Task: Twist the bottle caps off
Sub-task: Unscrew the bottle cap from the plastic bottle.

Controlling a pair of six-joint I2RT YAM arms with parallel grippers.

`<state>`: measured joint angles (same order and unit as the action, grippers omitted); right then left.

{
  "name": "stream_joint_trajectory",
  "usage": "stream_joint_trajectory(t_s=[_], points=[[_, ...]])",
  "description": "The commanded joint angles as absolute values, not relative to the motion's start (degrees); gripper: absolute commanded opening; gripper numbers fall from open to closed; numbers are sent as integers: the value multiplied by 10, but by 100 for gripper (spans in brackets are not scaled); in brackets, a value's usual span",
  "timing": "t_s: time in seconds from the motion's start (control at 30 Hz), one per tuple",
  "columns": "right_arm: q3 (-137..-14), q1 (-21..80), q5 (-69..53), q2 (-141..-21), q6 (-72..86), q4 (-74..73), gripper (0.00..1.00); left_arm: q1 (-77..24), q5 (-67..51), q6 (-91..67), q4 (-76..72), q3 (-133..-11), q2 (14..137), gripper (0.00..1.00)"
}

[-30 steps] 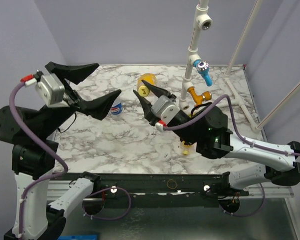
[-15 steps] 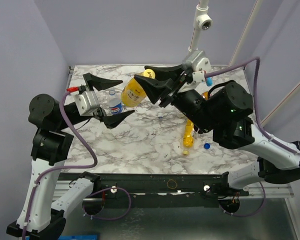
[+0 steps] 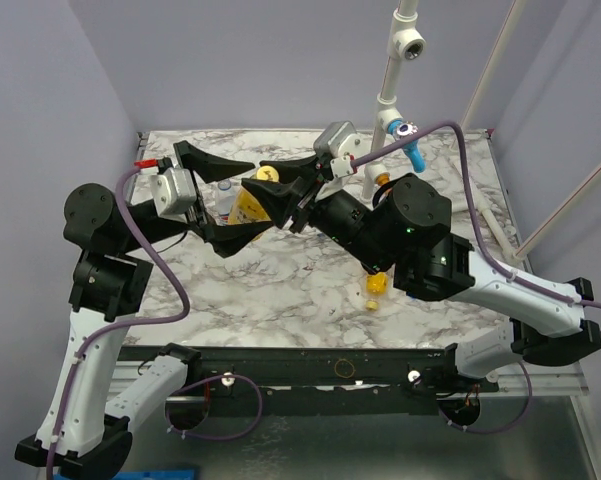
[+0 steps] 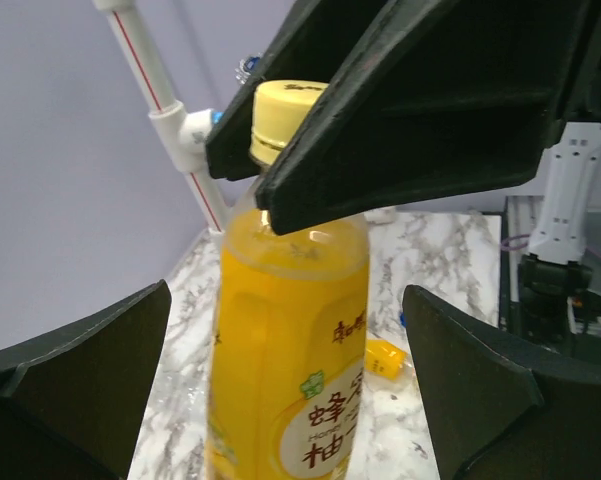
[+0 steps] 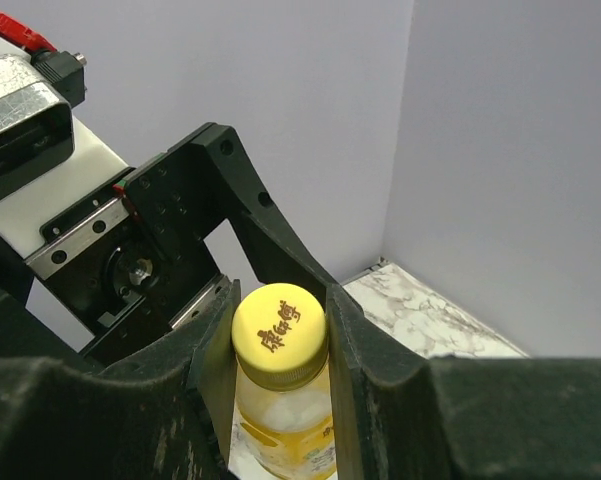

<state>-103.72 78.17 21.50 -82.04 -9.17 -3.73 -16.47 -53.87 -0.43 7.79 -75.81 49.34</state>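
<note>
A yellow-orange bottle (image 4: 290, 340) with a yellow label hangs upright in the air. My right gripper (image 5: 278, 340) is shut on its yellow ribbed cap (image 5: 278, 335), one finger on each side. From above, the cap (image 3: 268, 175) sits between the right gripper's (image 3: 266, 186) black fingers, with the bottle body (image 3: 244, 208) below. My left gripper (image 4: 290, 410) is open, its fingers standing wide on either side of the bottle body without touching it. In the top view the left gripper (image 3: 232, 200) brackets the bottle.
A second yellow bottle (image 3: 375, 287) lies on the marble table (image 3: 280, 280) under the right arm; it also shows in the left wrist view (image 4: 385, 358). A clear bottle (image 3: 225, 196) stands behind the left gripper. A white pipe stand with blue and orange valves (image 3: 405, 135) rises at the back right.
The right gripper has carried the bottle a little left, straightening it up. The left arm swung in from the far left, and its open fingers now stand around the bottle.
</note>
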Motion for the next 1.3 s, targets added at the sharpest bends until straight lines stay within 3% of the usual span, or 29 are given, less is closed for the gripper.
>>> stream_joint_trajectory(t_s=[0.0,0.2,0.3,0.4,0.47,0.53,0.67,0.7,0.73,0.8,0.87,1.07,1.27], points=[[-1009,783,207,-801,-74,30,1,-162,-611,-13,129,-744,490,99],[-986,783,213,-795,-65,51,1,-162,-617,32,178,-732,493,98],[-975,783,217,-787,-65,59,1,-162,-606,49,185,-710,484,92],[-965,781,224,-780,-65,64,1,-162,-596,55,188,-695,479,78],[-960,778,227,-779,-61,63,0,-162,-594,58,187,-693,478,58],[-950,773,228,-777,-55,67,1,-162,-591,62,187,-691,477,43],[-935,767,229,-778,-43,82,1,-162,-588,67,187,-680,471,31],[-934,766,236,-781,-40,83,5,-162,-585,66,186,-680,471,25],[-934,764,242,-785,-39,83,17,-162,-581,63,186,-680,472,22],[-935,764,262,-792,-33,82,51,-162,-566,60,183,-680,472,19],[-942,762,286,-799,-27,77,65,-162,-547,61,180,-676,468,17],[-1050,733,333,-845,61,-57,77,-162,-466,69,156,-652,447,0],[-1185,712,313,-913,90,-189,84,-162,-339,23,121,-645,449,0]])
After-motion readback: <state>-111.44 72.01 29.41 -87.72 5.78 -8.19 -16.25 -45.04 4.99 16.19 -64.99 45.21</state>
